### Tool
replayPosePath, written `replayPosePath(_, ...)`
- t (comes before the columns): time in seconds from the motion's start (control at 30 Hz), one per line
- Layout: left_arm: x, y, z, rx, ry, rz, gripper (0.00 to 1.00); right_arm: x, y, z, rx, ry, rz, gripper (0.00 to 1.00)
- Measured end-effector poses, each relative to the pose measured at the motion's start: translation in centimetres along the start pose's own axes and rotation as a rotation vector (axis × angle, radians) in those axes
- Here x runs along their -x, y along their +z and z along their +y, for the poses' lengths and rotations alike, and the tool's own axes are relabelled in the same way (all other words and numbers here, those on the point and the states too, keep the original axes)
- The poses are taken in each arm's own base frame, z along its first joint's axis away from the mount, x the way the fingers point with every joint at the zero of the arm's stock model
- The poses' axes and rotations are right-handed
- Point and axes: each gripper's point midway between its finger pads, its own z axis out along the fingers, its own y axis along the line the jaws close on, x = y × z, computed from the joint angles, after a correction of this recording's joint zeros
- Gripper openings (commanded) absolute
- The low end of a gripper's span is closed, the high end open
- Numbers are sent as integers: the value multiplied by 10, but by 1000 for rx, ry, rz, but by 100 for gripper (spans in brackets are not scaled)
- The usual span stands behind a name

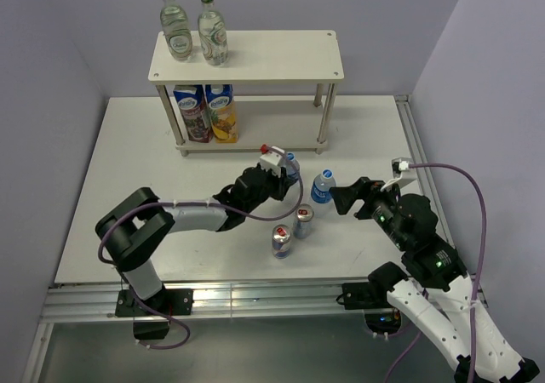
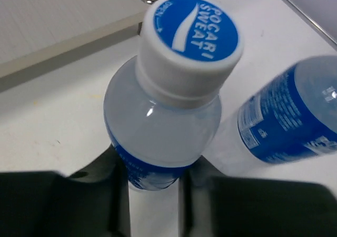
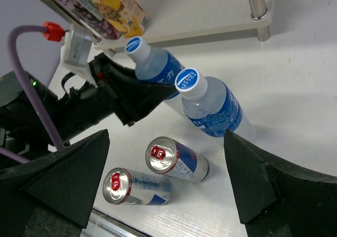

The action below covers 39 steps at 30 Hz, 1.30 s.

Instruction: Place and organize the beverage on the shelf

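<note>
Cans (image 1: pixel 282 241) stand farthest out from the shelf (image 1: pixel 272 55), toward the arm bases. Closer to the shelf, two blue-labelled plastic bottles stand upright side by side on the table (image 1: pixel 153 162), in front of its right-hand posts. The left gripper (image 2: pixel 152 195) is clamped on the middle of the left bottle (image 2: pixel 163 126), cap up. The right gripper (image 1: pixel 347 197) hangs spread wide, holding nothing, beside the other bottle (image 1: pixel 322 187) on its side away from the shelf. From the held bottle the shelf lies straight ahead. Glass bottles (image 1: pixel 194 32) and cartons (image 1: pixel 207 112) fill the left end of each board, so the bare right stretch looks the likely target, with the left arm nearer.
</note>
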Motion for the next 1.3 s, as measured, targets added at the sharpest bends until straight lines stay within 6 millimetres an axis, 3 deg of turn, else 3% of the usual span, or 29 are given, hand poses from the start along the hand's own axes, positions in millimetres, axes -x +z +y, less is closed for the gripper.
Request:
replayPosePath(0.1, 6, 11, 2, 30, 12, 10, 0, -1, 1, -1, -3, 0, 3, 94)
replayPosePath(0.27, 17, 12, 12, 119, 72, 94, 0, -2, 2, -3, -14, 4, 2, 93)
replayPosePath(0.37, 45, 10, 13, 162, 114, 116, 0, -1, 2, -4, -18, 3, 0, 93)
replayPosePath(0.47, 99, 10, 5, 186, 140, 68, 0, -2, 2, -4, -20, 3, 3, 93)
replayPosePath(0.67, 248, -9, -22, 191, 116, -175, 0, -2, 3, -4, -20, 3, 3, 93)
replayPosePath(0.83, 330, -41, -28, 223, 98, -328, 0, -2, 2, -4, -20, 3, 3, 93)
replayPosePath(0.93, 357, -53, -26, 251, 107, -376, 0, -1, 2, -4, -18, 3, 0, 93)
replayPosePath(1.07, 374, -54, -20, 265, 118, -423, 0, 0, 1, -3, -15, 4, -5, 93)
replayPosePath(1.17, 378, -43, -12, 282, 127, -426, 0, 0, 0, -3, -14, 4, -6, 93)
replayPosePath(1.3, 387, -9, 6, 308, 130, -434, 0, 0, 0, -3, -11, 4, -9, 93)
